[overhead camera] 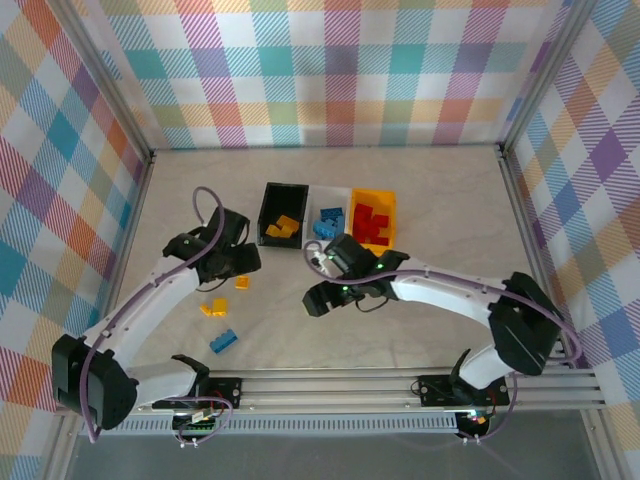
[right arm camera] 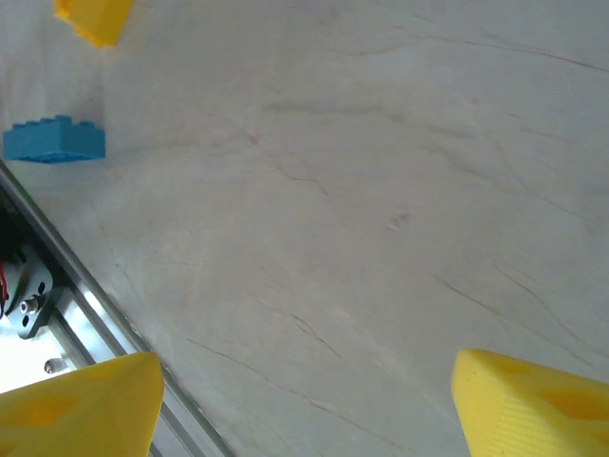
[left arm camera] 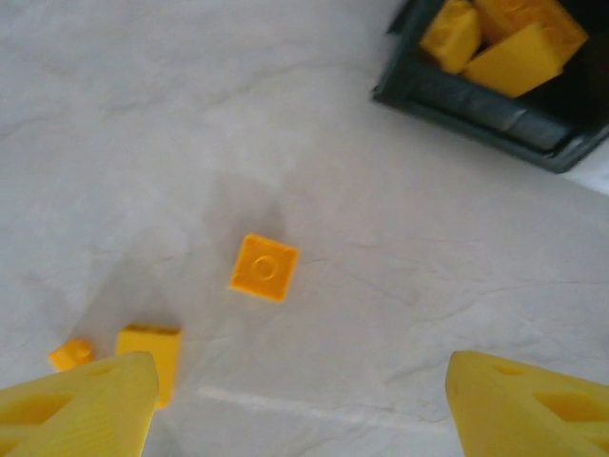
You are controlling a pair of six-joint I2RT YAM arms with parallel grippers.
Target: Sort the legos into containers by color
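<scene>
Pale marbled tabletop (overhead camera: 450,190), plaid walls (overhead camera: 330,70) — left tool (left arm camera: 297,381), right tool (right arm camera: 306,367) both spread, empty.

You have the widest free counter (overhead camera: 440,215) at the right side of the top view, and a smaller bare strip at the far left. At the upper middle the black bin (overhead camera: 268,190), the white bin (overhead camera: 332,188) and the yellow-orange bin (overhead camera: 375,194) stand close side by side, so no passage shows between them. Just below the left tool (overhead camera: 240,268) lies a small yellow brick (overhead camera: 242,282). Lower are two yellow pieces (overhead camera: 213,308) and a blue brick (overhead camera: 223,340). Under the right tool (overhead camera: 318,298) the counter is bare. The metal rail (overhead camera: 340,385) closes the bottom edge.
</scene>
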